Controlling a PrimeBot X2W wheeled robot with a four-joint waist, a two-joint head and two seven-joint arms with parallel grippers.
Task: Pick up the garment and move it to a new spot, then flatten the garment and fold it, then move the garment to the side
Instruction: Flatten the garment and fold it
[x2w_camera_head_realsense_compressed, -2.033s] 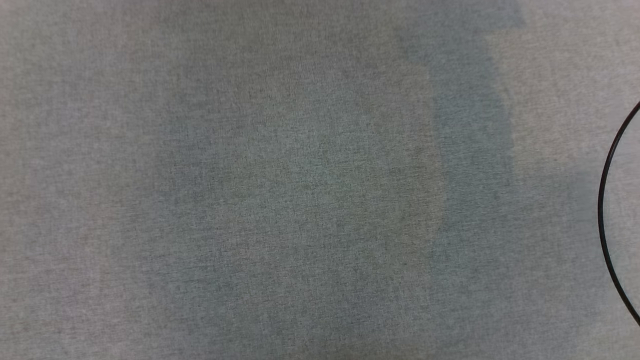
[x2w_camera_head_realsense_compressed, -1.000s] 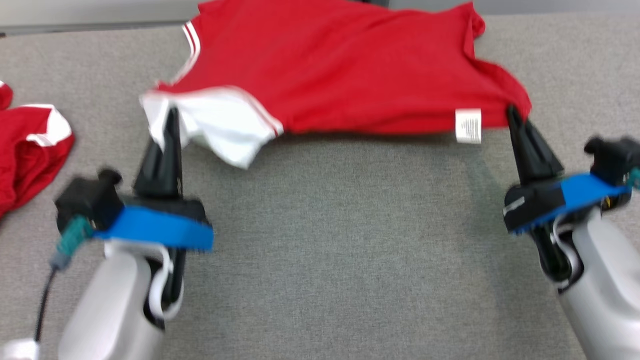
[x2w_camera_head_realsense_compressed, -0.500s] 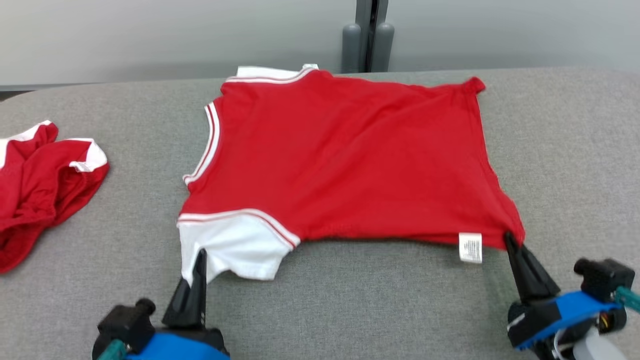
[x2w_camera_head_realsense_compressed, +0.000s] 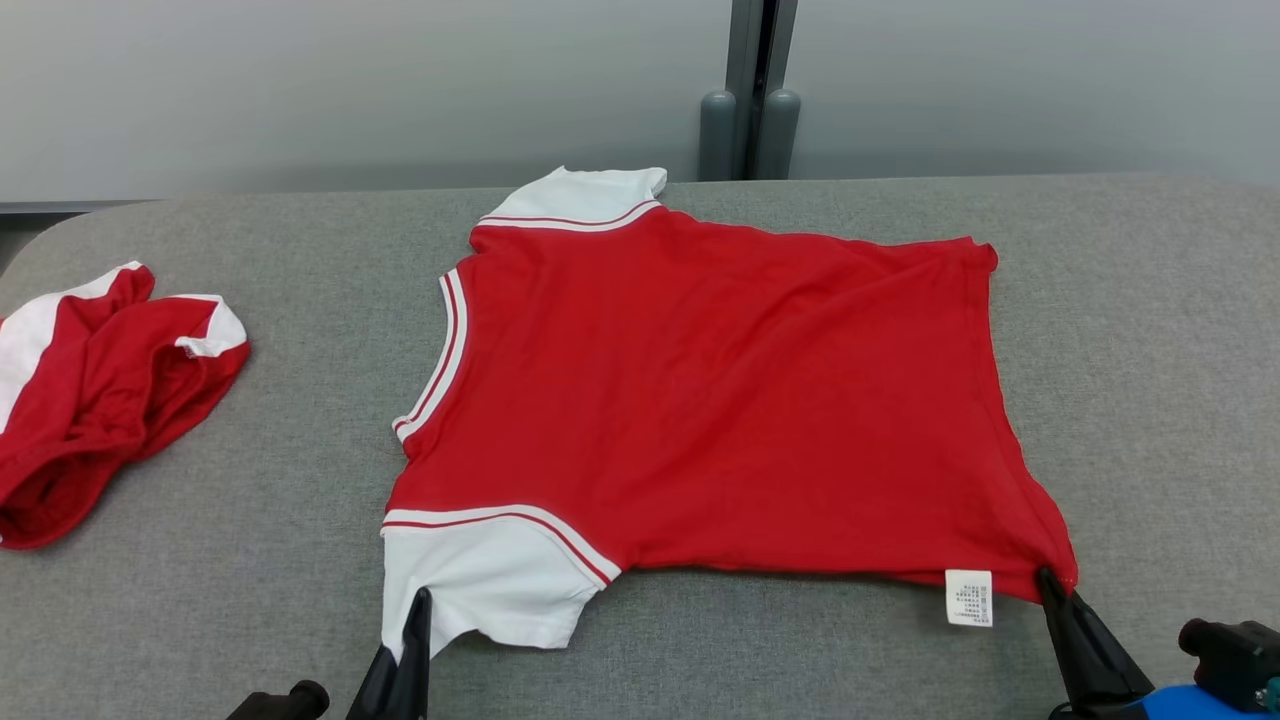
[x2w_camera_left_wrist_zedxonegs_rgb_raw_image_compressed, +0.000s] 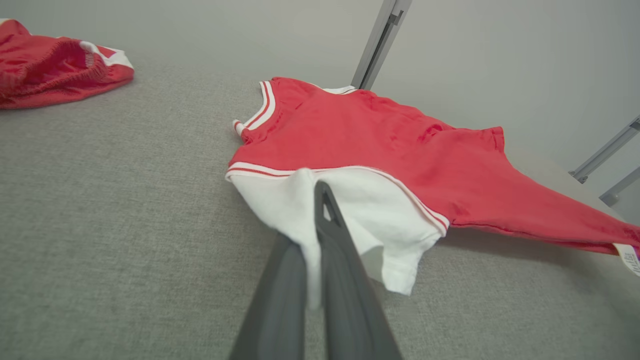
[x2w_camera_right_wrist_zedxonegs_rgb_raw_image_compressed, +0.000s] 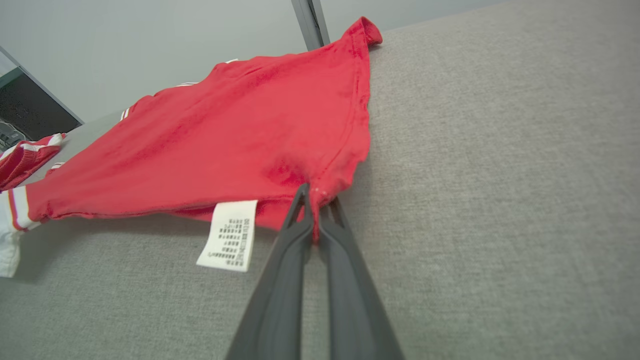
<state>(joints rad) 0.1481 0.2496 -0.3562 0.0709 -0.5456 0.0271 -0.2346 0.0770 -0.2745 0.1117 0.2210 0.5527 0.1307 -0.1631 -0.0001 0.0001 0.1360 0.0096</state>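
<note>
The view had tilted up since before; the garment (x2w_camera_head_realsense_compressed: 720, 400) stayed spread on the bench (x2w_camera_head_realsense_compressed: 1150, 350). The left end effector (x2w_camera_left_wrist_zedxonegs_rgb_raw_image_compressed: 317, 195) gripped its white sleeve (x2w_camera_head_realsense_compressed: 490, 580), the right end effector (x2w_camera_right_wrist_zedxonegs_rgb_raw_image_compressed: 312, 192) its hem corner (x2w_camera_right_wrist_zedxonegs_rgb_raw_image_compressed: 325, 192); the label (x2w_camera_head_realsense_compressed: 968, 597) print was unreadable.

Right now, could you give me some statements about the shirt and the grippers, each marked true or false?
1. The left gripper is shut on the white sleeve of the red shirt. True.
2. The right gripper holds the shirt by its collar. False: it pinches the hem corner beside the white label.
3. A second garment, red and white, lies crumpled on the grey table at the robot's left. True.
4. The red shirt is folded in half. False: it lies spread out, unfolded.
</note>
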